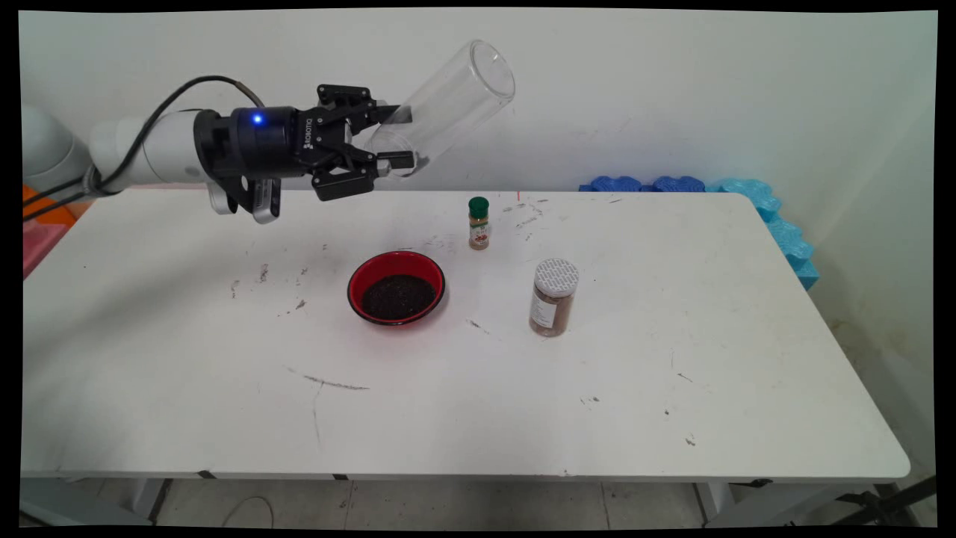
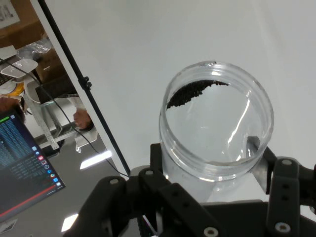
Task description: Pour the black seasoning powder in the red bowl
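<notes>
Holding a clear plastic jar (image 1: 442,104) up in the air, the gripper (image 1: 388,138) has its fingers clamped on the closed base end, well above the worktop (image 1: 187,388). In the main view the jar tilts with its open mouth pointing up toward 2 o'clock. Below, near the worktop's middle, sits a red bowl (image 1: 396,287) full of dark grains. A small green-capped spice bottle (image 1: 478,223) stands at about 2 o'clock from the bowl, a white-lidded jar of brown powder (image 1: 553,297) at about 3 o'clock.

From the hand view, the clear jar (image 2: 217,123) looks nearly empty, just a smear of dark grains (image 2: 195,92) clinging near the rim at 11 o'clock. My guess: pouring's done, and next it needs righting and setting down somewhere clear of the bowl.
</notes>
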